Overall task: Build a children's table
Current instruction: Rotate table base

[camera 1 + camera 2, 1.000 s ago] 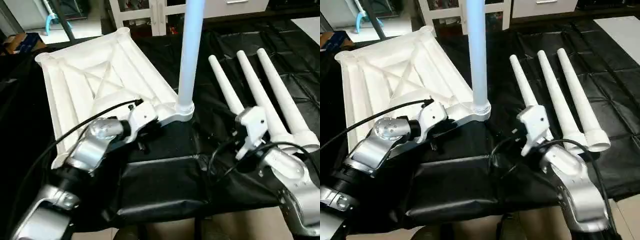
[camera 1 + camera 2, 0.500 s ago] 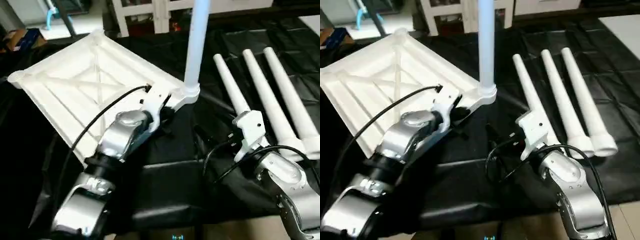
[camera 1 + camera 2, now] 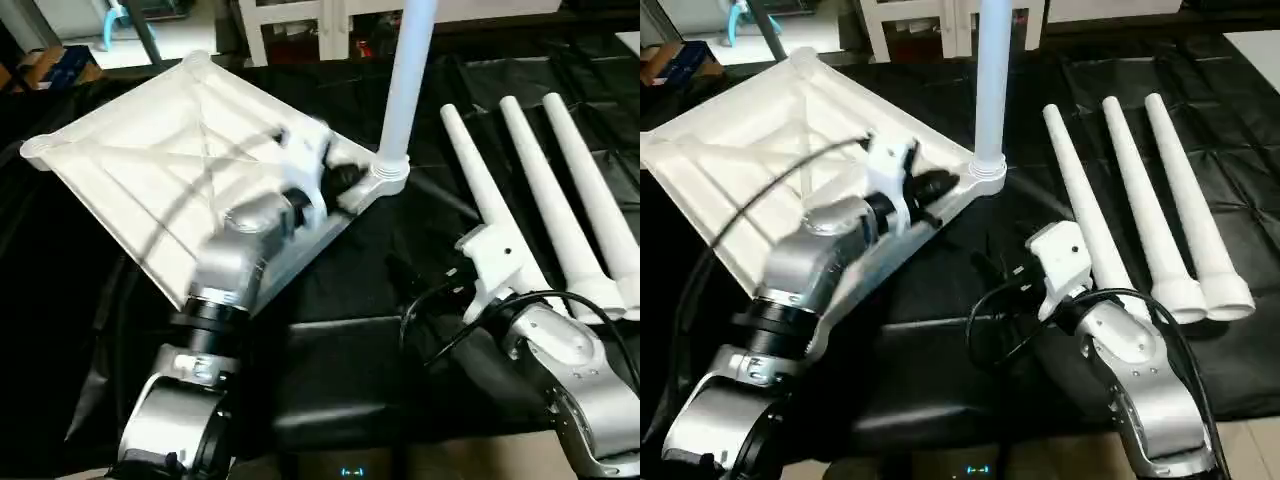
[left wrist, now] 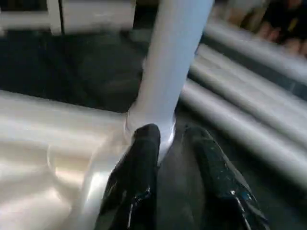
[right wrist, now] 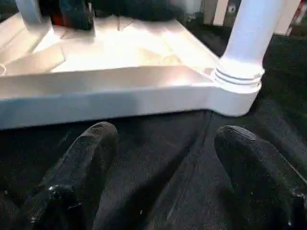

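The children's table top [image 3: 140, 170] lies underside up on the black cloth, its X ribs showing. One white leg [image 3: 408, 80] stands upright in the near right corner socket [image 3: 388, 180]. Three more legs [image 3: 540, 190] lie side by side to the right. My left gripper [image 4: 175, 134] is at the rim beside that socket, its fingers [image 4: 144, 143] slightly apart with only dark cloth showing between them. My right gripper [image 5: 163, 139] hovers low over the cloth just in front of the socket, wide open and holding nothing.
Black cloth [image 3: 330, 370] covers the work surface. A white shelving unit [image 3: 300, 20] stands at the back, with a cardboard box [image 3: 60, 65] on the floor at the far left. My right forearm [image 3: 560, 350] lies next to the thick ends of the loose legs.
The table top has swung round with my left gripper at its near corner, the upright leg moving with it. The left fingers have parted a little. The right arm has barely moved.
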